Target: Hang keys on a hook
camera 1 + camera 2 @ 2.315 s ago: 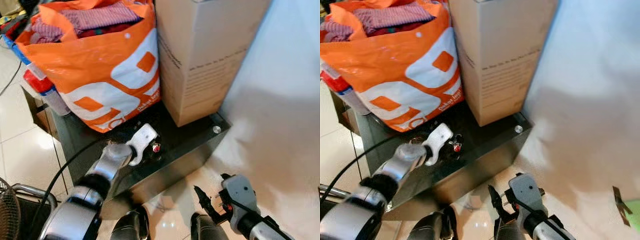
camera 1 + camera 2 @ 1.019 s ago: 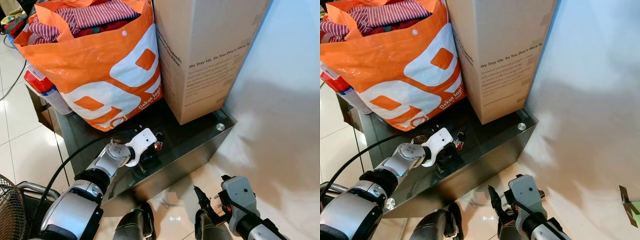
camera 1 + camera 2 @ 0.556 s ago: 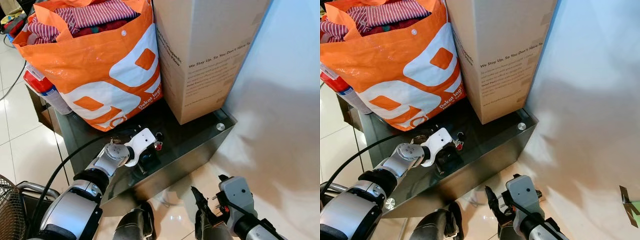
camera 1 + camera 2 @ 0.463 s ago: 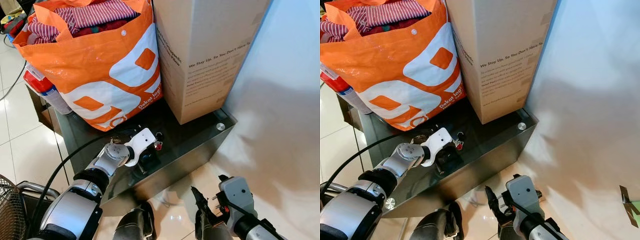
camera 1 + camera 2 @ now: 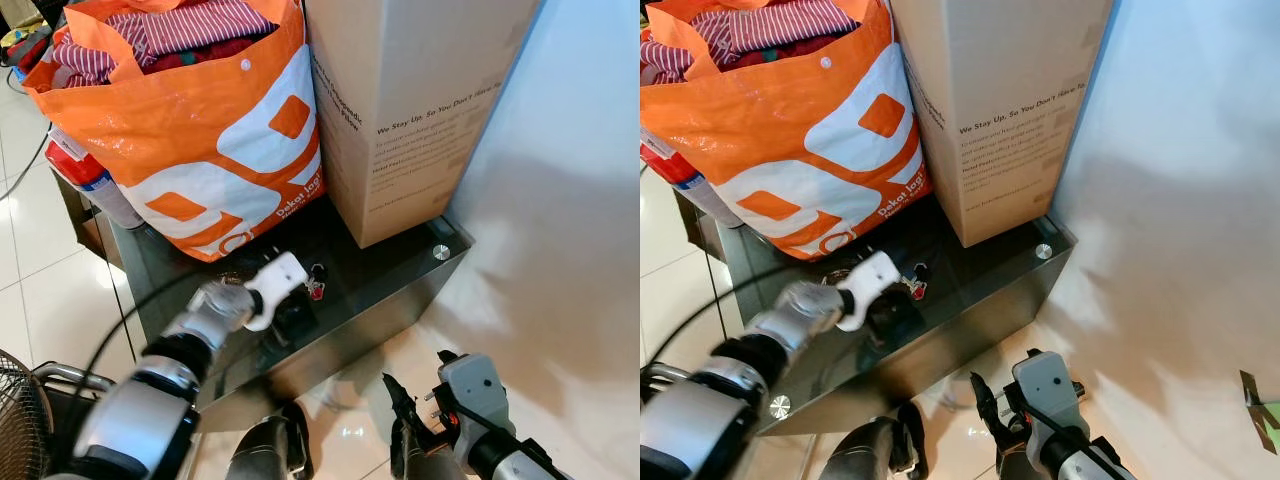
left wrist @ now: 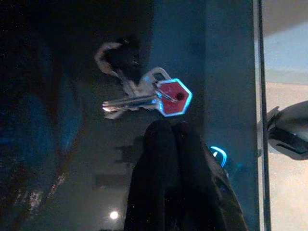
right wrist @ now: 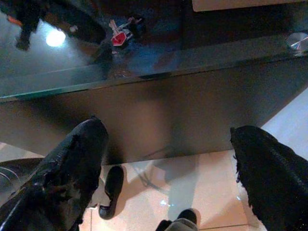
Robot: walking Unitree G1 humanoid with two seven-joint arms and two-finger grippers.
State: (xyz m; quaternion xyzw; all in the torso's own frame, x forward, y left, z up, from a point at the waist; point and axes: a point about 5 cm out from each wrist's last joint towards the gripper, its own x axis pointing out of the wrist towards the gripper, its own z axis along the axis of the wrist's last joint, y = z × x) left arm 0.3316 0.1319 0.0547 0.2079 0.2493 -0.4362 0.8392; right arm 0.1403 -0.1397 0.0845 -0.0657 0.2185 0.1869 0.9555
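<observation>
Left wrist view, left gripper [image 6: 166, 126] closed just short of red-headed keys [image 6: 144, 96]

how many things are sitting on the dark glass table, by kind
orange bag stuffed with clothes: 1
cardboard box: 1
bunch of keys, one with a red head: 1
red-topped can: 1
total: 4
The left claw, fingers together, hangs just short of the keys on the table.

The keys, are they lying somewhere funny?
A little. The keys with the red head lie loose on the dark glass table, in front of the orange bag, not on any hook. The left gripper sits just beside them, fingers together.
</observation>
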